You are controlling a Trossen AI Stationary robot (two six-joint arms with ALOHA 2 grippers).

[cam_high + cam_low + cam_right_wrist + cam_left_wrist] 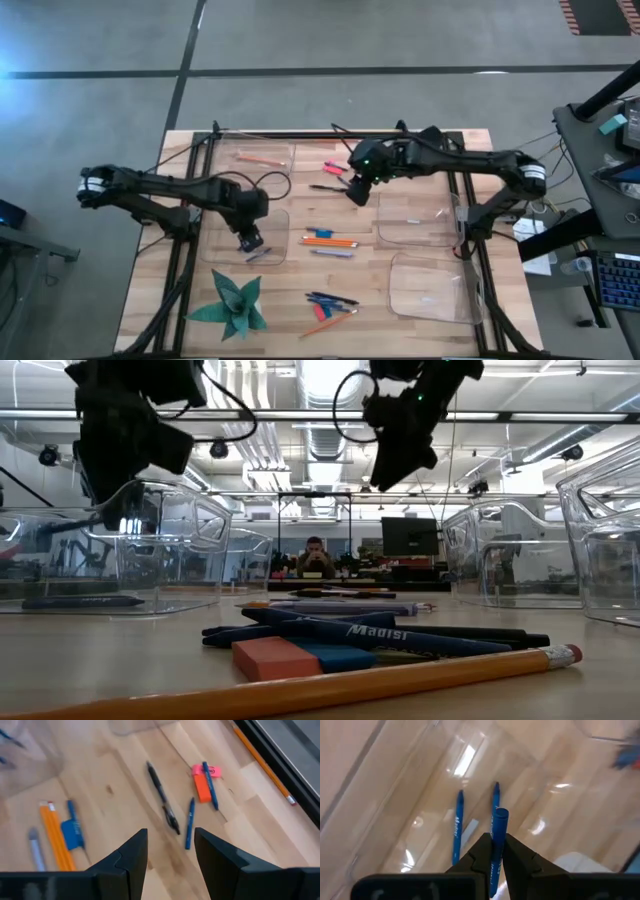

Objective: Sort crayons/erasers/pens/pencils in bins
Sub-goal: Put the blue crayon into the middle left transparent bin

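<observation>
Overhead, the wooden counter (170, 270) carries four clear bins, one being the left-middle bin (277, 232) and another the near-right bin (432, 290), the latter well apart from both arms. A green leafy plant (233, 305) lies at the near-left corner. The left hand (249, 241) hangs over the left-middle bin, its fingers (520, 855) pinched tight on a blue pen (496, 840), which points down at another blue pen (457, 827) lying on that bin's floor. The right hand (356, 191) hovers above the far middle of the counter, fingers spread with nothing between them, over a black pen (162, 797) and beside an orange eraser (202, 787) touching a pink eraser (206, 770). Orange pencils (330, 241) lie side by side mid-counter; more pens (333, 298) cluster nearer the front edge.
</observation>
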